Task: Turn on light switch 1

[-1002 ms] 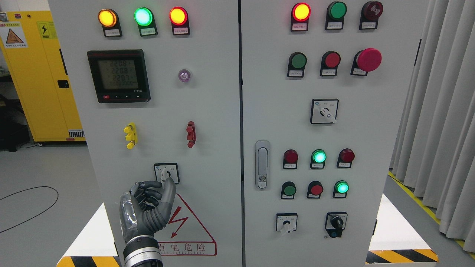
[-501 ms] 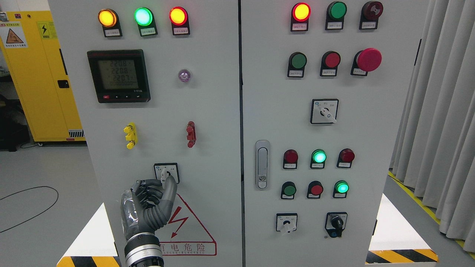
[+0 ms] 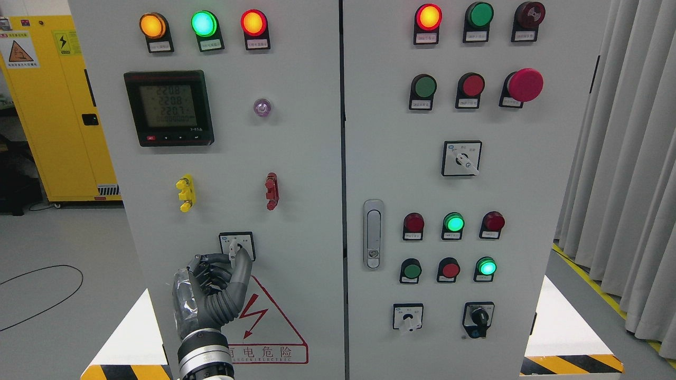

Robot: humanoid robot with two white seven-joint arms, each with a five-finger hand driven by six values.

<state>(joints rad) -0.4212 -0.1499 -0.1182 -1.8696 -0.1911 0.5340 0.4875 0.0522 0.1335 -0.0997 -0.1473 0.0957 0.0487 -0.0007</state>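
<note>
The rotary switch [image 3: 236,246] is sitting low on the left cabinet door [image 3: 306,158], above the red warning triangle [image 3: 266,327]. The left hand [image 3: 214,287] is pinching its white lever, fingers [image 3: 211,259] curled around it.

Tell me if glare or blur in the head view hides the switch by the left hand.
Head view: even light and sharp focus on the switch, no glare on it; the left hand covers its lower edge, fingers curled at the white lever. Lit lamps bloom a little, washing out their centres; the small label print is too fine to read.
</note>
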